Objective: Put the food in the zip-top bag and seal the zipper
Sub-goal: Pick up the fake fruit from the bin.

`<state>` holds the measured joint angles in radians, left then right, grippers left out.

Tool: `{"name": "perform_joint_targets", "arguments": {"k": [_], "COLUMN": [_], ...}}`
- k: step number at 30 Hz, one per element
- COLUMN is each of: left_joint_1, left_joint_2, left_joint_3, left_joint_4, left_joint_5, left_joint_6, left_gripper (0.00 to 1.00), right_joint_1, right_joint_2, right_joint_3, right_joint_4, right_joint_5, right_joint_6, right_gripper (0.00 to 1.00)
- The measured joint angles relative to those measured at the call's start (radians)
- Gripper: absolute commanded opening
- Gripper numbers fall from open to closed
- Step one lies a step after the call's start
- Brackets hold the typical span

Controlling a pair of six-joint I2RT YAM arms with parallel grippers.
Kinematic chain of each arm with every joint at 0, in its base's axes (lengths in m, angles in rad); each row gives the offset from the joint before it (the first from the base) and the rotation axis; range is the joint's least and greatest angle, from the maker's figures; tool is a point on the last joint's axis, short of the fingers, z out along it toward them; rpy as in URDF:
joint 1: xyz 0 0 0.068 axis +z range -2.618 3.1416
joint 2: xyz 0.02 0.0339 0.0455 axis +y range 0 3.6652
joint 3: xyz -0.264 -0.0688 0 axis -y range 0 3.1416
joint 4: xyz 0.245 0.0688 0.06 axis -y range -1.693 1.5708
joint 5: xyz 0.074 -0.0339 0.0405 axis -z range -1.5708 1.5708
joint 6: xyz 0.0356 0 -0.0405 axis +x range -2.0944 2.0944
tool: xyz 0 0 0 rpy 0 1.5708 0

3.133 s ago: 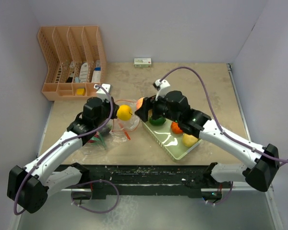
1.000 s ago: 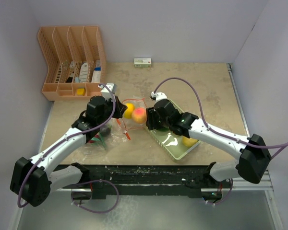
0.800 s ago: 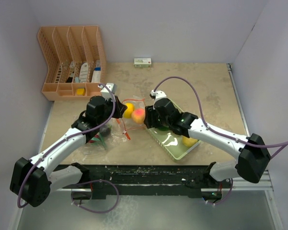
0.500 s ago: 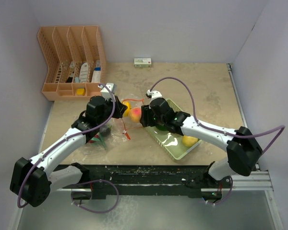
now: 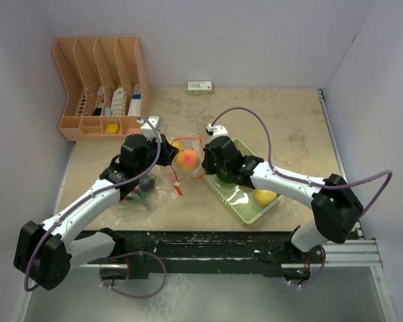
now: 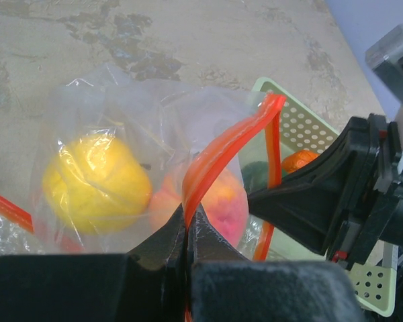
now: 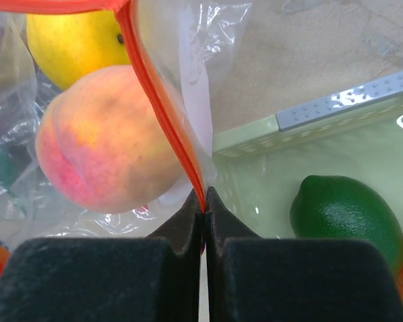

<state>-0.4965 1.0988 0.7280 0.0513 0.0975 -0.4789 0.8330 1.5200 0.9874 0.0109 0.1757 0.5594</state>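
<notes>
The zip-top bag [image 5: 181, 176] hangs open between my two grippers. My left gripper [image 6: 187, 216] is shut on the orange-red zipper [image 6: 215, 155] at one side of the mouth. On the other side my right gripper [image 7: 204, 206] is shut on the same zipper [image 7: 162, 114]. Inside the bag lie a pink-orange peach [image 7: 107, 147] and a yellow fruit [image 7: 77, 37]; both also show from the left wrist, the peach [image 6: 221, 201] beside the yellow fruit [image 6: 97, 184]. From above, the left gripper [image 5: 166, 153] and right gripper [image 5: 203, 161] flank the peach [image 5: 188, 159].
The pale green tray [image 5: 247, 208] under the right arm holds a green lime [image 7: 346, 215], an orange fruit [image 6: 301, 159] and a yellow fruit [image 5: 265, 196]. A dark purple piece [image 5: 146, 182] lies under the left arm. An orange rack [image 5: 101, 80] and a small box [image 5: 199, 87] stand at the back.
The right gripper carried the peach left into the bag, let it go, then shut on the zipper strip. The left gripper kept its hold.
</notes>
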Motion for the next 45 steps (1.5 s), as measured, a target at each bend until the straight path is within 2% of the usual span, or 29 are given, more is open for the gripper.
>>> {"name": "perform_joint_targets", "arguments": {"k": [2,5,9,12,17,25,31,35,38,42,45], "left_joint_1": [0.000,0.000,0.028,0.084,0.106,0.125,0.116,0.116,0.115,0.114,0.096], "left_joint_2": [-0.004,-0.006,-0.018,-0.039,-0.065,0.042,0.093,0.100,0.084,0.003,-0.079], "left_joint_3": [0.004,0.066,0.185,0.224,0.249,0.313,0.296,0.288,0.273,0.272,0.290], "left_joint_4": [-0.018,-0.129,-0.276,-0.327,-0.333,-0.330,-0.348,-0.367,-0.417,-0.525,-0.572], "left_joint_5": [-0.006,-0.067,-0.210,-0.283,-0.220,-0.063,-0.058,-0.085,-0.154,-0.285,-0.339], "left_joint_6": [0.012,0.069,0.150,0.176,0.174,0.158,0.159,0.164,0.176,0.194,0.198], "left_gripper": [0.00,0.00,0.00,0.00,0.00,0.00,0.00,0.00,0.00,0.00,0.00], "right_joint_1": [-0.003,-0.003,-0.008,-0.047,-0.088,-0.041,0.002,0.006,-0.003,-0.034,-0.044], "right_joint_2": [0.001,-0.003,-0.021,-0.047,-0.043,0.074,0.072,0.077,0.090,0.121,0.145], "right_joint_3": [0.029,0.132,0.363,0.482,0.500,0.525,0.450,0.483,0.487,0.488,0.493], "right_joint_4": [-0.037,-0.119,-0.257,-0.283,-0.253,-0.237,-0.205,-0.237,-0.284,-0.374,-0.395], "right_joint_5": [0.018,0.052,0.117,0.126,-0.028,-0.231,-0.332,-0.257,-0.129,0.041,0.088], "right_joint_6": [-0.005,-0.021,-0.062,-0.075,-0.086,-0.122,-0.128,-0.126,-0.115,-0.092,-0.052], "right_gripper": [0.00,0.00,0.00,0.00,0.00,0.00,0.00,0.00,0.00,0.00,0.00]}}
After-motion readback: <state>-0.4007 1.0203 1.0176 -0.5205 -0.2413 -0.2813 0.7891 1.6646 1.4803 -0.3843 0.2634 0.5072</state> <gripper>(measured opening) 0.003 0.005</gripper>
